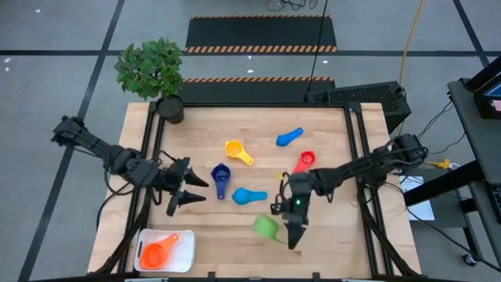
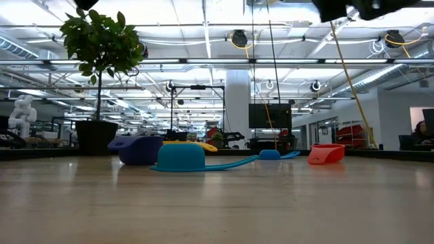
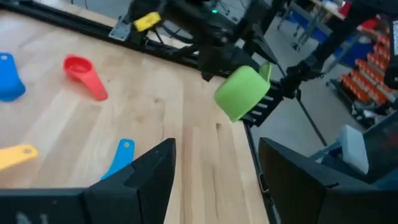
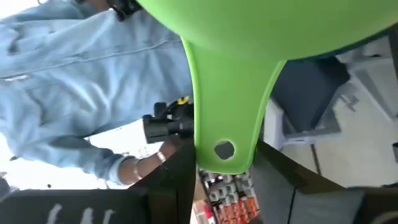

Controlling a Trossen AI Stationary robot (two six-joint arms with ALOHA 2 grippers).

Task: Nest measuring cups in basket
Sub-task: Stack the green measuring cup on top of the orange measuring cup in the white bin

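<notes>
High view: right gripper (image 1: 293, 232) clenched on the green cup (image 1: 266, 226) by its handle, held above the table's near edge; left gripper (image 1: 182, 197) spread wide, holding nothing. Orange cup (image 1: 156, 252) lies in the white basket (image 1: 185, 251); whether another cup sits beneath it cannot be made out. Low view hides both grippers and the basket.

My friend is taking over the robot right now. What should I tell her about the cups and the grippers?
Left gripper: open, empty, above the table near the dark blue cup.
Right gripper: shut on the green cup by its handle, lifted off the table.
Done: the orange cup lies in the white basket at the table's front left corner.
Left: green goes in next; then yellow cup, dark blue, two light blue cups and red cup, all on the table.
</notes>
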